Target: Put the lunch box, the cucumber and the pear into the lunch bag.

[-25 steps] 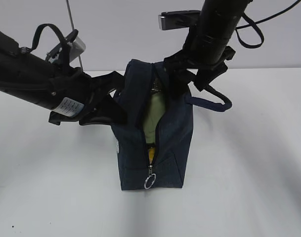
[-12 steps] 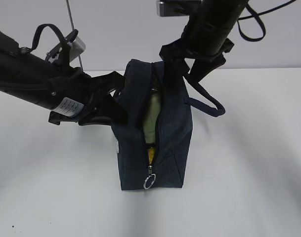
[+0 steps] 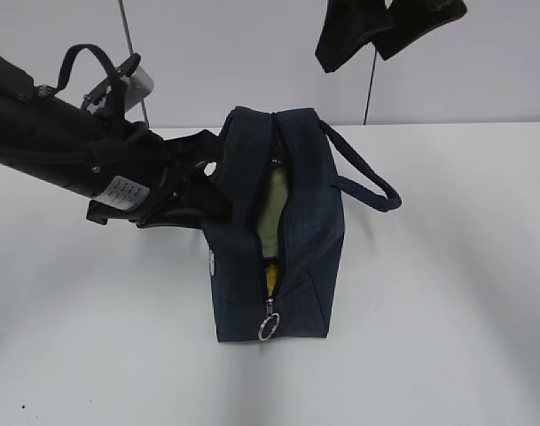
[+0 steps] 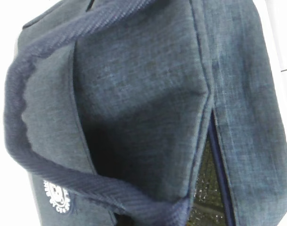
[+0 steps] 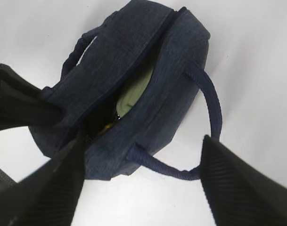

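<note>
My right gripper (image 3: 376, 40) hangs at the top of the exterior frame, above the lunch bag (image 3: 278, 231) and clear of it, its two dark fingers spread wide with nothing between them. From its wrist camera those fingers (image 5: 242, 188) fill the lower corners, and the bag (image 5: 129, 89) lies in the open gap far below them. My left gripper (image 3: 194, 182) reaches in from the left of the exterior frame and presses against the bag's left side near the top. I cannot tell how far apart its fingers are, since the bag and arm hide them; its wrist camera shows only navy fabric (image 4: 148, 103) and a loop handle (image 4: 25, 141) close up.

The bag stands upright at the centre of the white table (image 3: 447, 337), zipper partly undone, ring pull (image 3: 269, 327) low at the near end. Through the slit, the pale green lunch box (image 3: 271, 209) shows, with a bit of yellow, the pear (image 3: 271, 277), below it. The cucumber is not visible to me.
</note>
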Robot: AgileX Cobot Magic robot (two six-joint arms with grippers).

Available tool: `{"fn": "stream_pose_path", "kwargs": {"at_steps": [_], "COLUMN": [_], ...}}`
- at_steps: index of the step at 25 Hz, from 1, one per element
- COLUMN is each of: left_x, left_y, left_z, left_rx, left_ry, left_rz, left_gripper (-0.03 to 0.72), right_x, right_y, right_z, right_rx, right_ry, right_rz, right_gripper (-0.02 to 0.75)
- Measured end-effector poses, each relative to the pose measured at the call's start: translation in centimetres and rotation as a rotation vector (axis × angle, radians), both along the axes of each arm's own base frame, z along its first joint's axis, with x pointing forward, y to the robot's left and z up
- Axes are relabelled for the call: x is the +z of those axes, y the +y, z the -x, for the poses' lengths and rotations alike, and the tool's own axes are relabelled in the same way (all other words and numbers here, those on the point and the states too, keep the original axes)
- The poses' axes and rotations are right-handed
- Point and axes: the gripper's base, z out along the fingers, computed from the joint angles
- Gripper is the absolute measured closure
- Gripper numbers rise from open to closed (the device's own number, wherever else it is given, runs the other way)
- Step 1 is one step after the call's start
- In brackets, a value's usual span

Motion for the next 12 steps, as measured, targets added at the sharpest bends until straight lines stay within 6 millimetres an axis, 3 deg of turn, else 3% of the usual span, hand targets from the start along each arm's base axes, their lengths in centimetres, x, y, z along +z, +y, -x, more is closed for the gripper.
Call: {"fn": "stream_pose_path", "kwargs": {"at_steps": [7,12], "left_x": [0.2,0.5], "left_y": [0.2,0.5], "left_z": [0.1,0.4], "left_rx": [-0.063,-0.112], "left_ry": [-0.061,-0.107], "left_rz": [-0.047,-0.096], "left_gripper": [0.49,0.478], "right_x": [0.1,-2.4], "right_y": [-1.4,-2.4], "right_z": [4.2,7.0], "right_rx": [0.012,0.019], "right_ry": [0.019,0.083], "right_rz": [0.014,0.036], "right_gripper": [0.184,0.19]}}
